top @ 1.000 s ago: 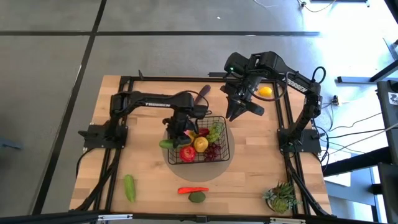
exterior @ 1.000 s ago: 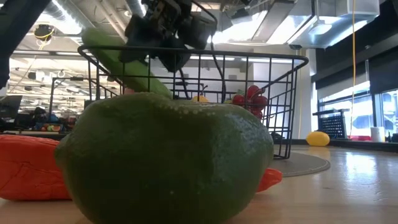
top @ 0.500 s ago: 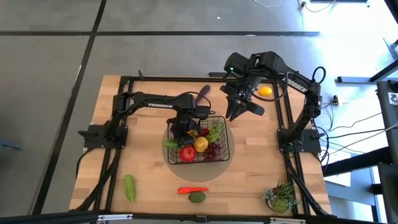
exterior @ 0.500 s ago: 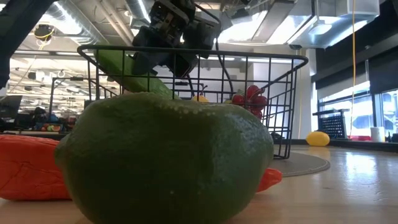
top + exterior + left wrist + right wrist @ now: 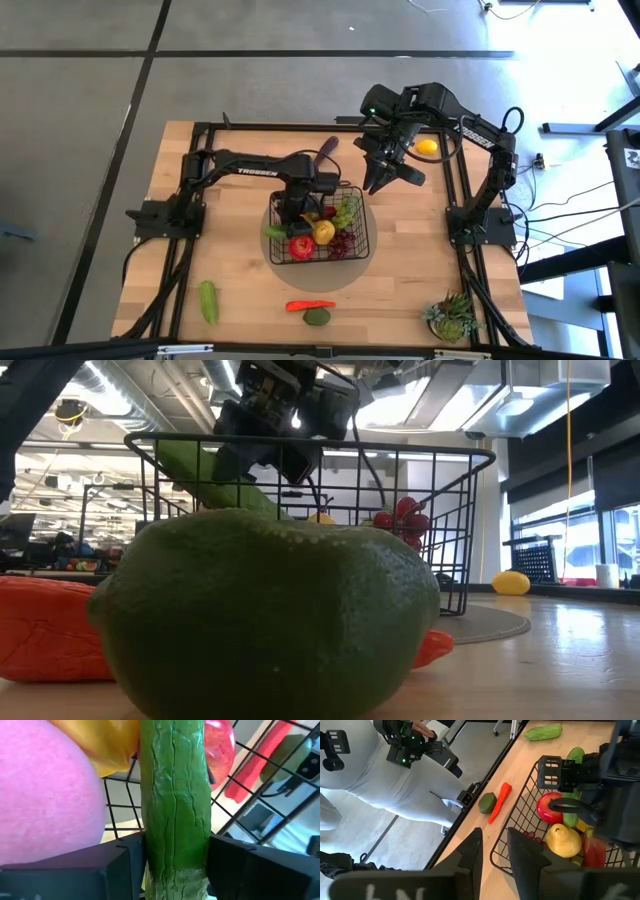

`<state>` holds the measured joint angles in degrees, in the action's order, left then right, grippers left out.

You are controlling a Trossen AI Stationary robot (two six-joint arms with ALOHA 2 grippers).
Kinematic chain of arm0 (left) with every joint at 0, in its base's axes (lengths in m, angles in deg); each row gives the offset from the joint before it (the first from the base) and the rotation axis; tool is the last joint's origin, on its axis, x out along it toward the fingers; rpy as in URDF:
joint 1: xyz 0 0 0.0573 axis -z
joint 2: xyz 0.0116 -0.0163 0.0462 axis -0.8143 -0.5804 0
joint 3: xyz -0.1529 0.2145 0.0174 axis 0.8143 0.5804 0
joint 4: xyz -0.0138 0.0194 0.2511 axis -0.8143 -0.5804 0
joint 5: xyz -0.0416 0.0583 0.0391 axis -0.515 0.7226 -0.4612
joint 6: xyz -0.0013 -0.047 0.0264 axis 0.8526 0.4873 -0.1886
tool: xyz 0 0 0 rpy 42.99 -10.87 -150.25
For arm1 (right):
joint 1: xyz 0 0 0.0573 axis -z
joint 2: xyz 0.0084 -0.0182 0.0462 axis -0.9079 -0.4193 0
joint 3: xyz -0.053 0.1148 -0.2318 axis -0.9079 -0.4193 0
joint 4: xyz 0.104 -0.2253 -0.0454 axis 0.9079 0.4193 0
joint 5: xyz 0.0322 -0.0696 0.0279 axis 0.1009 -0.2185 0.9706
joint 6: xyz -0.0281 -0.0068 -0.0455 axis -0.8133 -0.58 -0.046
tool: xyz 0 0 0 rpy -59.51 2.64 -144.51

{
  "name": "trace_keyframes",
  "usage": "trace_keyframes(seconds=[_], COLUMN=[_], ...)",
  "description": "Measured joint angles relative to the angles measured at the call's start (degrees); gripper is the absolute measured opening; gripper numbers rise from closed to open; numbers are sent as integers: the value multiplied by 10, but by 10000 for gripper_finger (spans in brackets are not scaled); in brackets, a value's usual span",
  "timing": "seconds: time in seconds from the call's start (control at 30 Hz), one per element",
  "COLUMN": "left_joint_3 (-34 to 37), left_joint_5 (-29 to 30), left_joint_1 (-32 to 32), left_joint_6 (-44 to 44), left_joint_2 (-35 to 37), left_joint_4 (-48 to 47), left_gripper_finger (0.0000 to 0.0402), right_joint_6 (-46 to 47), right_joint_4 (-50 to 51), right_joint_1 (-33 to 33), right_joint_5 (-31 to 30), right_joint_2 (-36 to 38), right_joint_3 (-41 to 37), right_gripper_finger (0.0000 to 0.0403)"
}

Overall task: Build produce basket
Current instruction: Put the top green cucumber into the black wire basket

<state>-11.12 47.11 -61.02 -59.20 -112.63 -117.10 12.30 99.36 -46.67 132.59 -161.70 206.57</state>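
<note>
**Cucumber lowered into the basket**

The left gripper (image 5: 290,208) sits inside the basket (image 5: 357,232) at mid-bench, its fingers grasping a cucumber (image 5: 175,815) beside a peach (image 5: 47,795) and apple (image 5: 300,246). The right gripper (image 5: 383,178), slightly parted and empty, hangs behind the basket.

The tabletop (image 5: 420,250) was pale, matt wood planking. The basket (image 5: 352,252) was thin black wire mesh. The cucumber (image 5: 175,820) had a wrinkled, slightly glossy plastic skin; the peach (image 5: 45,805) looked matt and finely grainy.
</note>
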Motion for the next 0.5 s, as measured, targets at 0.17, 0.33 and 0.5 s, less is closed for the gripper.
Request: trace_keyframes(seconds=[0.17,0.33,0.5], left_joint_3=[0,0,0], left_joint_5=[16,16,20], left_joint_1=[1,2,3], left_joint_6=[2,5,5], left_joint_2=[0,0,0], left_joint_4=[2,-4,1], left_gripper_finger=[160,156,146], right_joint_6=[-13,-17,-17], right_joint_4=[0,0,0], right_joint_1=[0,0,0], right_joint_5=[0,0,0], right_joint_2=[0,0,0], right_joint_3=[0,0,0], right_gripper_finger=[84,84,84])
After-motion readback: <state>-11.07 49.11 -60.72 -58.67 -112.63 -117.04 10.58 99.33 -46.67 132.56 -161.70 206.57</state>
